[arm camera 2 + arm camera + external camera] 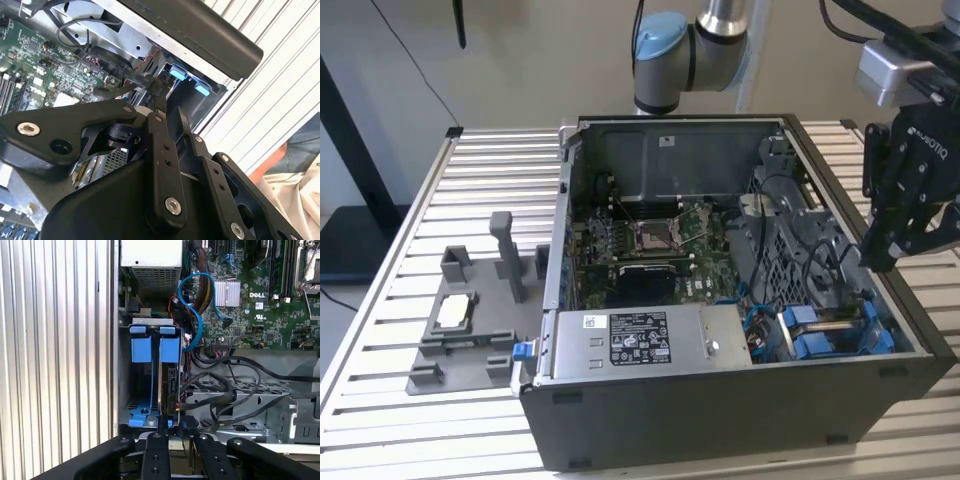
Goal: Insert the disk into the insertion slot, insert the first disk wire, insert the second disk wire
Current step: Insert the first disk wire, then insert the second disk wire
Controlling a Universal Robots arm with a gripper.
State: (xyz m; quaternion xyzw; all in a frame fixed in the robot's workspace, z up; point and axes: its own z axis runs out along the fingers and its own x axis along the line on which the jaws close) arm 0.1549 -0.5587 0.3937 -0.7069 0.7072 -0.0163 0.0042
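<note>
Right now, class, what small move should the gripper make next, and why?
Probably ease straight down a little: the gripper hangs over the end of the disk, which already sits in the insertion slot, with black wires beside it.

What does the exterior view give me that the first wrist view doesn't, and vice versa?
Exterior view adds: the grey fixture beside the case, and the arm's blue joint. First wrist view adds: a look straight into the insertion slot, down to the blue rail inside. Shared: the claw near the slot's blue tabs, the motherboard, the slatted table.
</note>
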